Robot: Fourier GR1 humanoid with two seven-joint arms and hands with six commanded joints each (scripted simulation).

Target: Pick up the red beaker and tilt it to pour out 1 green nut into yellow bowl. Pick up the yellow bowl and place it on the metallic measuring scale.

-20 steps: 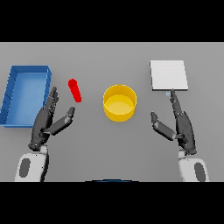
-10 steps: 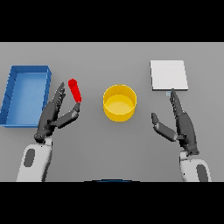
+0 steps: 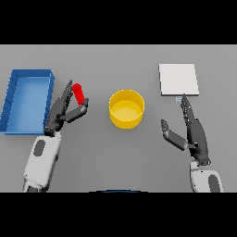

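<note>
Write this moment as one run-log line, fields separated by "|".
left hand open beside red beaker | right hand idle, open | yellow bowl on table

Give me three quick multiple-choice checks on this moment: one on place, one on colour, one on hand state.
1. Where is the red beaker?
A. inside the bowl
B. left of the yellow bowl, by the left hand
C. on the scale

2. What colour is the tray?
A. blue
B. green
C. white

3. The right hand is:
A. open, holding nothing
B. gripping the bowl
C. resting on the scale

1 B: the beaker lies between tray and bowl.
2 A: its walls are blue.
3 A: its fingers are straight, just below the metallic measuring scale.
</note>
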